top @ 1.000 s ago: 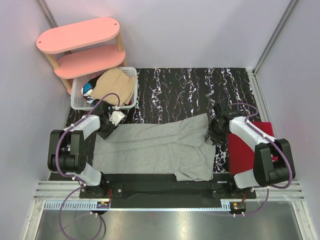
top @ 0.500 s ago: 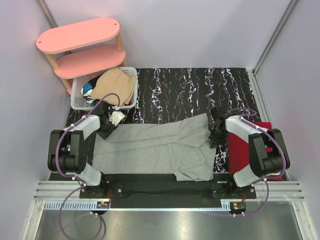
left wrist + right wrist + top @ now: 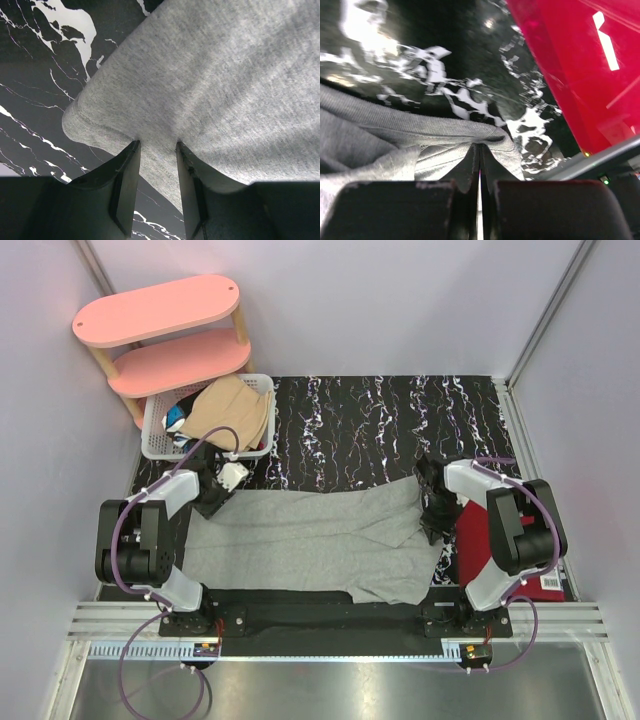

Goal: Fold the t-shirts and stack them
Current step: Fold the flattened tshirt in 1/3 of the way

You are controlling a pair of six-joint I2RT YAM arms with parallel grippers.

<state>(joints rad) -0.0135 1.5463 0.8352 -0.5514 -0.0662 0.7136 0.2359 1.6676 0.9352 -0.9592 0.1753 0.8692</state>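
The grey t-shirt [image 3: 310, 540] lies spread out flat across the near half of the bench [image 3: 370, 430], its long side running left to right just in front of the two arm bases, with a few loose folds toward its right end. The left claw [image 3: 212, 502] sits at the shirt's far left corner; in the left wrist view its two fingers [image 3: 125, 175] stand partway apart and the edge of the grey cloth shows between them, so it does not have the shirt in its grip there. The right claw [image 3: 432, 525] is at the shirt's right edge; the right wrist view shows it [image 3: 480, 150] closed tight, fingers pressed together with the hemmed edge of the shirt pinched at their tips. Just to the right of that claw a flat red sheet [image 3: 475, 540] lies on the bench, partly under the right arm. At the far left corner of the bench stands a white basket [image 3: 155, 440] with a tan t-shirt [image 3: 232, 412] heaped on other clothes inside. Behind the basket is a pink shelf [image 3: 160, 310] with two levels.
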